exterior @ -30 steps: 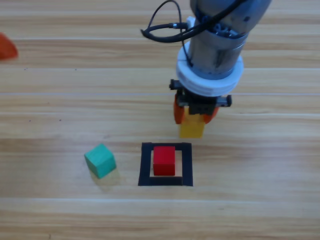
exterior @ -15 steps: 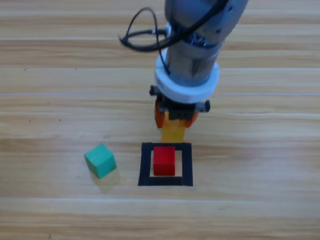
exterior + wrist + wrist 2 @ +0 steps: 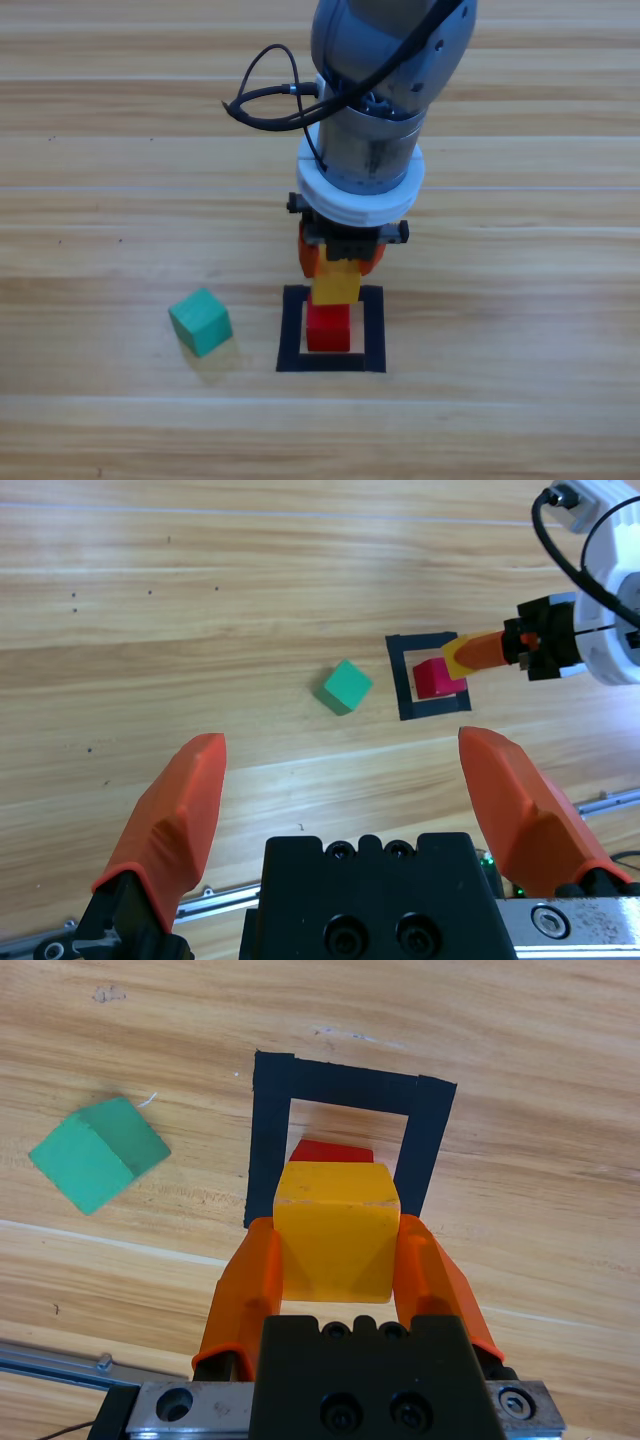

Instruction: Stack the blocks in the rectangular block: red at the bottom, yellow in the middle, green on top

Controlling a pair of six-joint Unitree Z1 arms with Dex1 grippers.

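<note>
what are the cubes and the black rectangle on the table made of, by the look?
Small yellow cube, red cube, teal-green cube: matte, no glare, crisp edges; probably painted wood or foam, can't tell which. Black rectangular outline: flat strips lying flush on the wooden table, looks like matte tape.

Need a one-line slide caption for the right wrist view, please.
Right gripper holds the small yellow cube above the small red cube inside the black tape rectangle.
</note>
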